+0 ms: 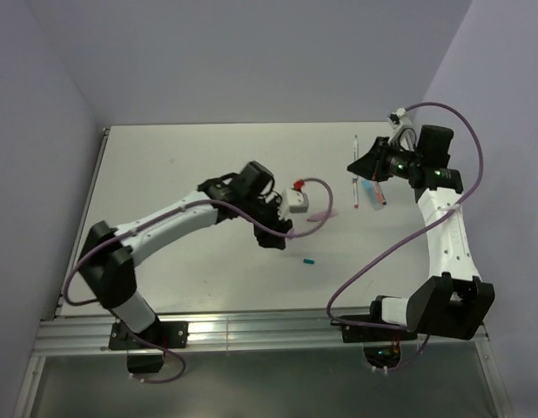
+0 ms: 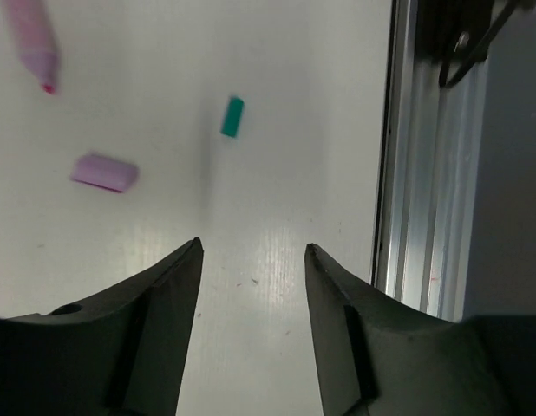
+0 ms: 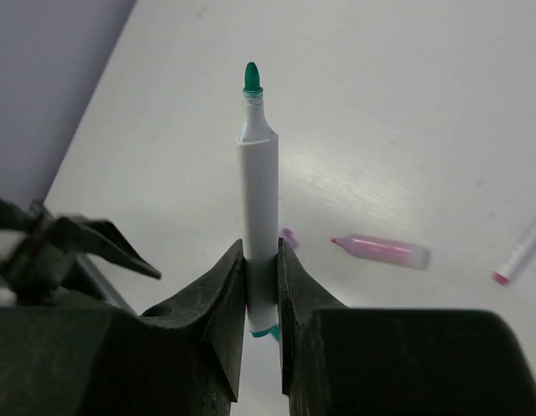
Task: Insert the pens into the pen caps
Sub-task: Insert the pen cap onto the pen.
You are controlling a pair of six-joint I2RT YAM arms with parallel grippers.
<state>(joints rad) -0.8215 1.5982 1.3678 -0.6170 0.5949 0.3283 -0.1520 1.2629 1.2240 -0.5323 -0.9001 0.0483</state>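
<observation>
Where my two arms rise from the near edge of the table (image 1: 191, 165), my left gripper (image 2: 254, 247) hovers over the surface with its jaws apart and nothing between them. Just beyond its fingers, in the left wrist view, a lilac cap (image 2: 104, 172) lies on its side. A teal cap (image 2: 232, 116) lies a little farther on, apart from the lilac one and nearer the metal rail (image 2: 424, 199) at the table's edge. Farther still, at the corner of that view, a pink pen (image 2: 32, 39) lies uncapped with its red tip bare; both caps lie apart from it.

My right gripper (image 3: 261, 250), farther out on the right, is closed narrowly on a white pen (image 3: 259, 173). It clamps low on the barrel, so the pen stands out past the fingertips with its green tip uncapped; a teal end shows below the fingers. Beyond it, in the right wrist view, the pink pen lies flat on the table, and a whitish pen (image 3: 521, 254) with a pink end lies at the right border. In the top view, light blue and orange pieces (image 1: 373, 193) lie just beside this gripper; I cannot tell pens from caps among them.
</observation>
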